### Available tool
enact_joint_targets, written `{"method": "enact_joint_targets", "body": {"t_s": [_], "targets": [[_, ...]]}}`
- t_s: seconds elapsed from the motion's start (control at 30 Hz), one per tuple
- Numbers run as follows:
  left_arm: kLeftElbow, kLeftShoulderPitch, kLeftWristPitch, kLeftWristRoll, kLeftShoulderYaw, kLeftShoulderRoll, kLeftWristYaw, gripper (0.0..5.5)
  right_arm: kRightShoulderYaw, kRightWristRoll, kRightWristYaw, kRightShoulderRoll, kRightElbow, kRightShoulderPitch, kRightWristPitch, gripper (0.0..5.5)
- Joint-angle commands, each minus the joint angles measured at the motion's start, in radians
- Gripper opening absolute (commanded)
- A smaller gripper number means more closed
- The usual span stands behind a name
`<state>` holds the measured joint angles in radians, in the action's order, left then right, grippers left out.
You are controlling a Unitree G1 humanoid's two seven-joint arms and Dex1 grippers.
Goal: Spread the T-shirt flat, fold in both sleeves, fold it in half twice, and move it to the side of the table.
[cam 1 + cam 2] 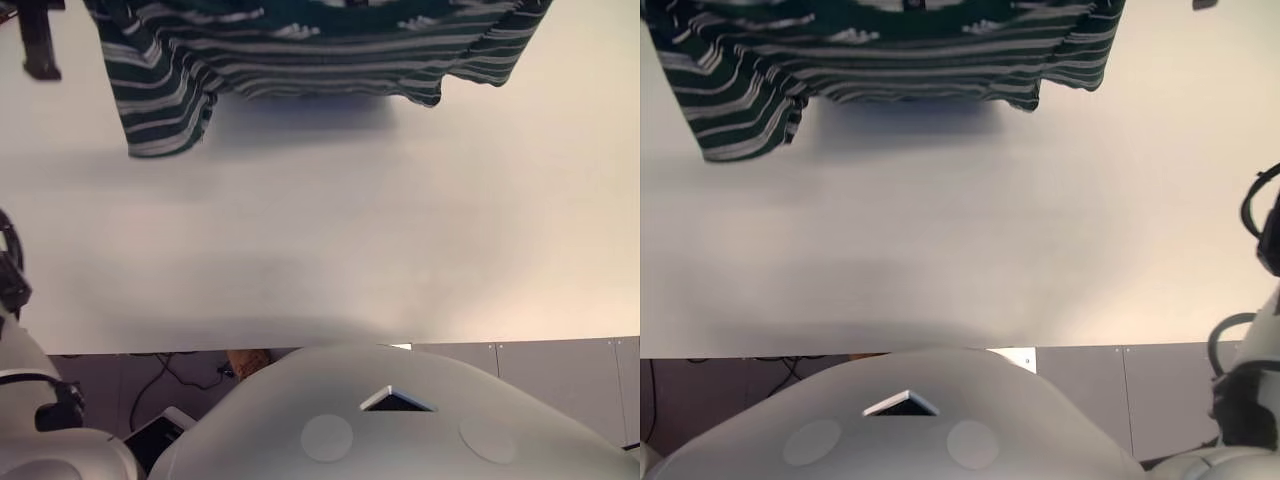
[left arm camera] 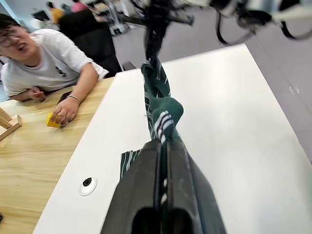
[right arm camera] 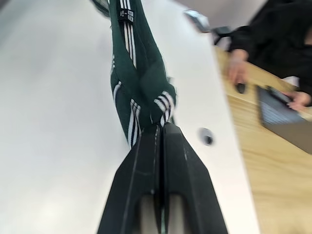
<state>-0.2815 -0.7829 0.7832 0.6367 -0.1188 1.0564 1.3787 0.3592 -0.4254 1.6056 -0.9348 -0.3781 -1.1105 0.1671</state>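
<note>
"Two grippers, and both are clamped on the same thing?"

"Yes. The left gripper [image 2: 163, 142] has its fingers pressed together on a bunch of the T-shirt [image 1: 300, 45]. The right gripper [image 3: 160, 127] pinches another bunch the same way, with no gap between its fingers."

"Where does the shirt sit in the head views?"

"Along the top edge of the frame. It is dark green with thin white stripes and it runs from the upper left almost to the upper right. Its upper part is cut off by the frame edge."

"Does it hang evenly?"

"No. One sleeve [image 1: 160, 115] droops lower at the upper left, while the hem to the right of it is wavy and sits higher. A soft shadow lies on the white table [image 1: 320, 240] just under that hem."

"Is the cloth touching the table?"

"The pictures do not settle that. The shadow is close beneath the hem, but whether they touch cannot be told."

"And between the two grippers?"

"In the left wrist view the fabric is gathered into a narrow twisted band that stretches from the left gripper to the right one farther off. The right wrist view shows the same rope of cloth, with a small label near its far end."

"Anything else around?"

"The white tabletop fills the middle of the head views. It has a round cable hole [image 2: 88, 184] near one edge, and a wooden desk [image 2: 29, 165] butts up against that edge."
</note>
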Motion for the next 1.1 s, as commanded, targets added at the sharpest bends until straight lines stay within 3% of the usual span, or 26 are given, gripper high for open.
{"method": "enact_joint_targets", "body": {"t_s": [0.03,0.2,0.33,0.57,0.67,0.83,0.9,0.97,1.03,1.1], "targets": [[0.195,-0.063,-0.167,-0.212,0.104,-0.056,-0.146,0.00,-0.025,0.064,-0.016,0.091,-0.134,-0.103,-0.014,0.02],[0.886,-0.388,-0.582,-0.550,0.270,-0.273,-0.392,0.00,-0.077,0.218,-0.338,0.340,-0.580,-0.322,-0.154,0.02],[1.336,-0.631,-0.797,-0.729,0.349,-0.394,-0.649,0.00,-0.101,0.301,-0.642,0.452,-0.830,-0.449,-0.224,0.02],[1.613,-0.863,-0.906,-0.889,0.363,-0.468,-1.017,0.00,-0.149,0.438,-1.110,0.552,-0.972,-0.545,-0.292,0.02],[1.637,-0.915,-0.919,-0.898,0.327,-0.470,-1.054,0.00,-0.187,0.478,-1.172,0.553,-0.982,-0.564,-0.318,0.02],[1.631,-0.895,-0.937,-0.869,0.264,-0.440,-0.872,0.00,-0.225,0.521,-1.042,0.513,-0.974,-0.532,-0.370,0.02],[1.607,-0.832,-0.953,-0.835,0.243,-0.410,-0.646,0.00,-0.222,0.531,-0.876,0.480,-0.961,-0.491,-0.414,0.02],[1.508,-0.721,-0.946,-0.743,0.216,-0.357,-0.293,0.00,-0.222,0.515,-0.636,0.430,-0.924,-0.442,-0.472,0.02],[1.218,-0.541,-0.787,-0.589,0.191,-0.274,-0.014,0.00,-0.223,0.470,-0.368,0.374,-0.850,-0.389,-0.489,0.02],[0.667,-0.219,-0.454,-0.340,0.138,-0.118,0.105,0.00,-0.169,0.352,-0.094,0.276,-0.579,-0.250,-0.392,0.02]]}}
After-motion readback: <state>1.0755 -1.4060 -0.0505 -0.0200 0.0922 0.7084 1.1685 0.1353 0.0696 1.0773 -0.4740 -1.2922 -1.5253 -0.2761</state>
